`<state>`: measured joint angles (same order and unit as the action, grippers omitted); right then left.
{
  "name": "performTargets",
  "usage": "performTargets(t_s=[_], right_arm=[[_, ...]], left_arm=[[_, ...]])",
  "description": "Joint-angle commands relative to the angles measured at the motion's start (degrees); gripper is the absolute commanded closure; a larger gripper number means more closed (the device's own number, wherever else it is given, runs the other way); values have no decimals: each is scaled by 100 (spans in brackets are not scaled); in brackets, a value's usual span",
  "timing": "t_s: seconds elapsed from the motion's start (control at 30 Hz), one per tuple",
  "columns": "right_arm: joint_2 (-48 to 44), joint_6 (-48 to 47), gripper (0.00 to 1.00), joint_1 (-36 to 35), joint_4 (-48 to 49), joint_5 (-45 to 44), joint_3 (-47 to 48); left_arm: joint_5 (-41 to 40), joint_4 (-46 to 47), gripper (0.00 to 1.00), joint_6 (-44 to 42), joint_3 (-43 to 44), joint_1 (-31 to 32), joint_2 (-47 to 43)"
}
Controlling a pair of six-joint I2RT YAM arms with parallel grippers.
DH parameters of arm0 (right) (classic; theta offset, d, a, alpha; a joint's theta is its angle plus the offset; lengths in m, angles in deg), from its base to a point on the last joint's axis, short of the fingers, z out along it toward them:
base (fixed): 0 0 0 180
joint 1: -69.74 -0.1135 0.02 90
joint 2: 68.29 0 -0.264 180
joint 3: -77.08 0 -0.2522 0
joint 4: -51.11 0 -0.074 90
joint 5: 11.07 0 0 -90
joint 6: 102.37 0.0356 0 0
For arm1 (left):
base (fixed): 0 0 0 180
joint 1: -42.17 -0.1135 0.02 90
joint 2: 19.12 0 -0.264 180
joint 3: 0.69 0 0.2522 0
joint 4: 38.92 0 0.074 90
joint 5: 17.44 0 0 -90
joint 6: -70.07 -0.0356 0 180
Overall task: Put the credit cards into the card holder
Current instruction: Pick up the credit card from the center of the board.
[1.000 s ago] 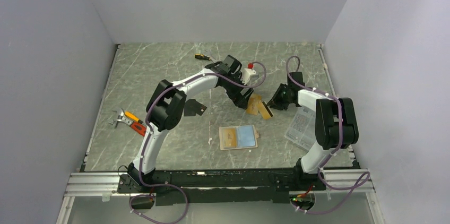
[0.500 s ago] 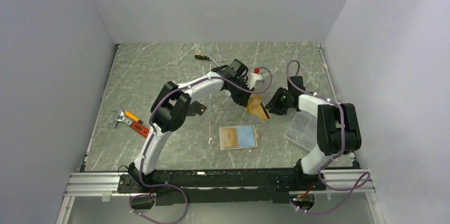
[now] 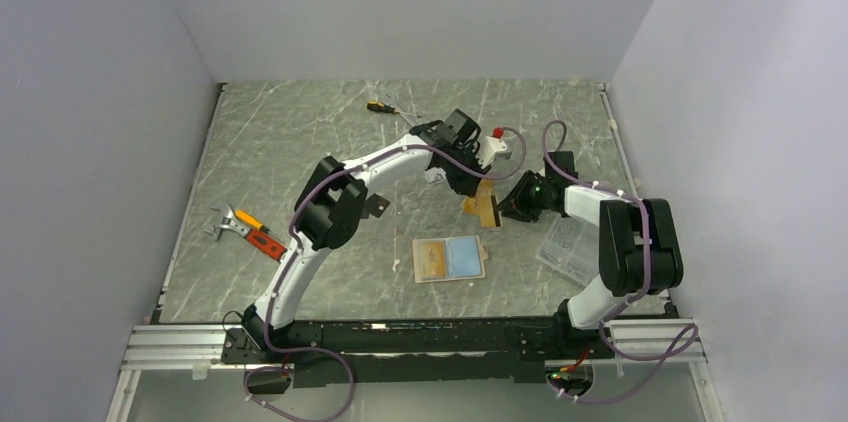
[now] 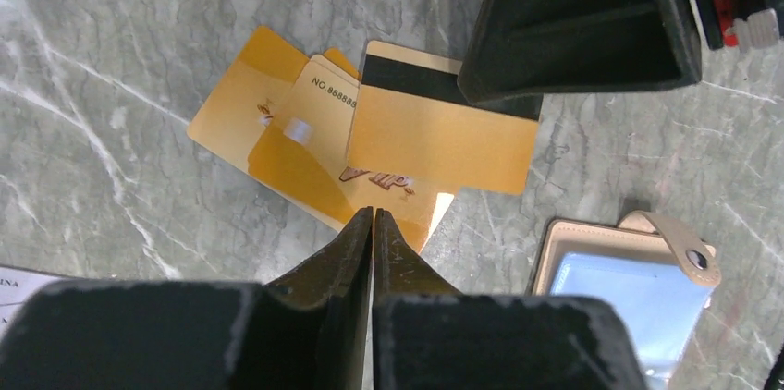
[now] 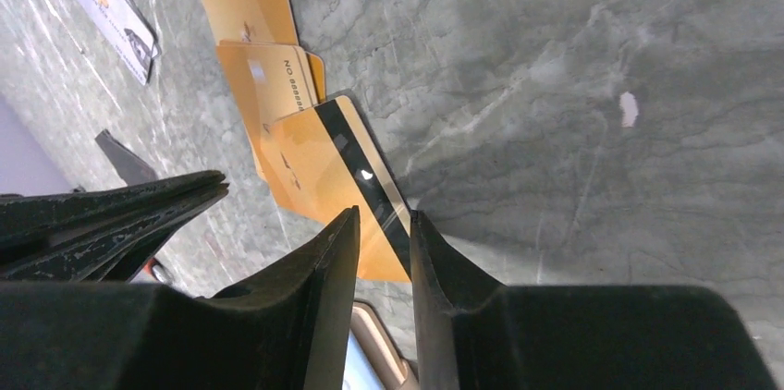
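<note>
- Open card holder [image 3: 449, 259] flat on worktop [image 3: 300, 142], orange and blue panels showing, a gold-orange card seen slotted in on the left.
- Gold-orange credit cards [image 4: 370, 145] fanned beyond it, overlapping.
- Left hand [image 4: 372, 224] clenched at the pile's left edge; any grip unclear.
- Right hand [image 5: 384, 224] part open at the black-striped card [image 5: 337, 182].
- Judged early: the fanned cards left to load.

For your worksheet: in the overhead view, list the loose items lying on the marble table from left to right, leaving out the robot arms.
Orange-handled hand tools → black-and-yellow screwdriver → open tan card holder with orange and blue panels → fanned orange credit cards → clear plastic box.
</note>
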<state>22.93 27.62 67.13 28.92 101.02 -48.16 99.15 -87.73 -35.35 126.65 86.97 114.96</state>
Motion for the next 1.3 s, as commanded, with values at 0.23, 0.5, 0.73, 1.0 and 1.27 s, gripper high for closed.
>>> performTargets(t_s=[0.23,0.5,0.73,1.0,1.27], right_arm=[[393,92,71,-51,302,230,-283],[276,100,71,-54,361,323,-404],[301,88,71,-44,419,349,-388],[374,78,71,-46,432,376,-315],[414,57,71,-40,456,376,-348]], left_arm=[[-284,-79,91,-361,348,152,271],[-256,-26,92,-265,369,150,242],[-276,169,94,-138,294,127,-61],[-259,290,95,9,307,105,-62],[-266,494,95,89,61,-10,-276]])
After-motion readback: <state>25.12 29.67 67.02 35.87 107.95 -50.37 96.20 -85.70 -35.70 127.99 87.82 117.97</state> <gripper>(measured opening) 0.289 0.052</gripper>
